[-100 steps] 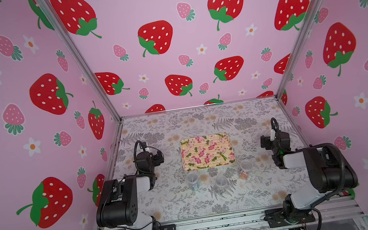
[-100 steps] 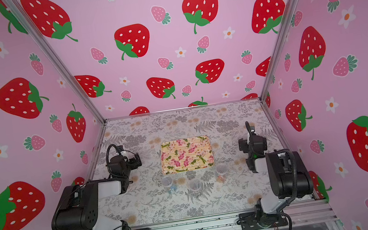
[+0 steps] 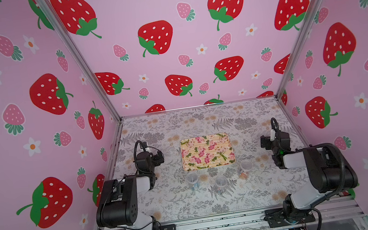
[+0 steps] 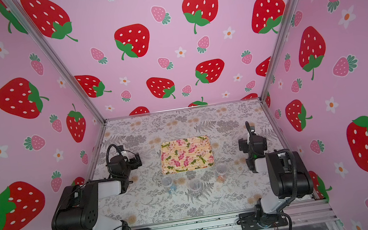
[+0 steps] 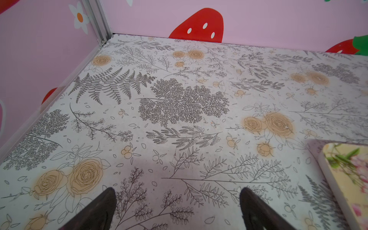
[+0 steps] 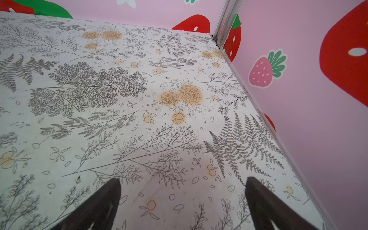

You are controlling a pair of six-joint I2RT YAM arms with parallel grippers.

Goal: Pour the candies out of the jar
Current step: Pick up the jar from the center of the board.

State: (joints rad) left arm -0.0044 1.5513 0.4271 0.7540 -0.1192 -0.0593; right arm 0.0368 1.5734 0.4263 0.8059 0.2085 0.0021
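My left pincer (image 5: 177,196) and right pincer (image 6: 183,182) are hanging open, empty, flanking the floral tray (image 3: 207,151) — three jars (image 3: 221,182) standing beside it, apparently holding candies (image 3: 243,175).

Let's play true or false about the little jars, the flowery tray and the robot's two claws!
1. Three jars stand upright on the table. True.
2. The left gripper holds a jar. False: it is open and empty.
3. Candies lie on the tray. False: the tray is bare; the candies are in the jars.
4. The right gripper is open. True.
5. The jars stand between the tray and the robot. True.
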